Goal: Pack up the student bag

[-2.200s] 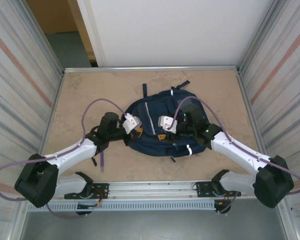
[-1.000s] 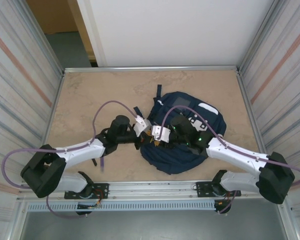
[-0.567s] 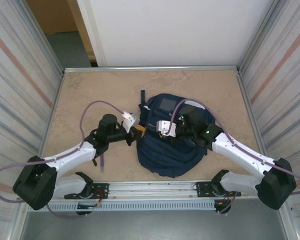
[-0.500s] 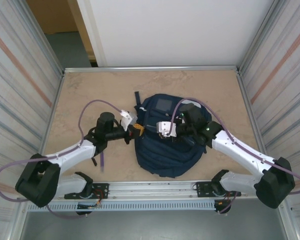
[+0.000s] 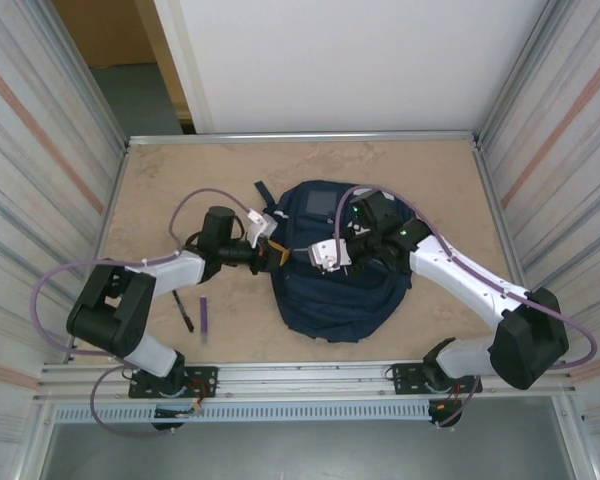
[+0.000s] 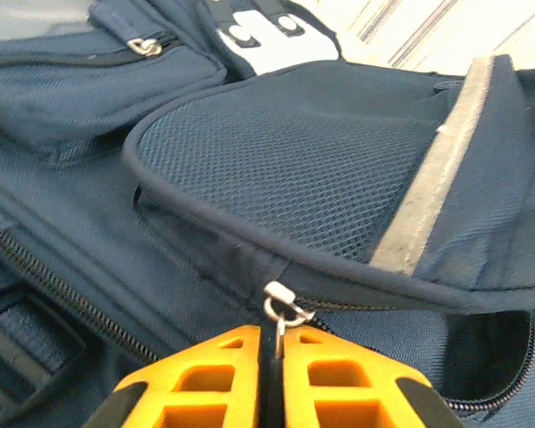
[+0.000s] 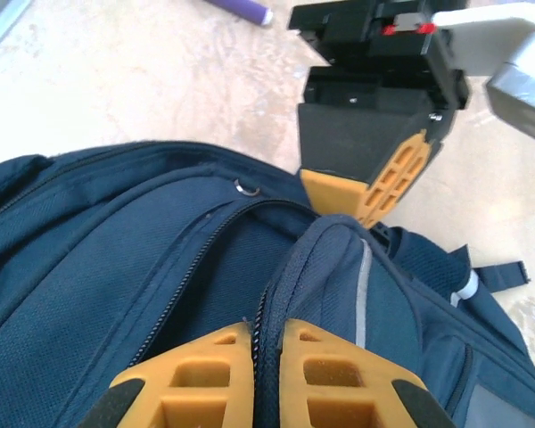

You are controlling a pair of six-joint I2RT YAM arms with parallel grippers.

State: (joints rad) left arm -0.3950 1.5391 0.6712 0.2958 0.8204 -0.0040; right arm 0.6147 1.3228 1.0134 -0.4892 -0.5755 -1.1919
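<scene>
The navy student bag (image 5: pixel 345 295) lies flat at the middle of the table (image 5: pixel 170 190). The left gripper (image 6: pixel 275 343) is clenched on a metal zipper pull (image 6: pixel 281 312) at the bag's left edge, and the right gripper (image 7: pixel 266 337) is pinched tight on a ridge of fabric beside the zip. To open it cleanly, the right should probably hold the cloth taut while the left draws the pull along the teeth, not upward; a purple pen (image 5: pixel 204 318) lies near the bag's left side.
</scene>
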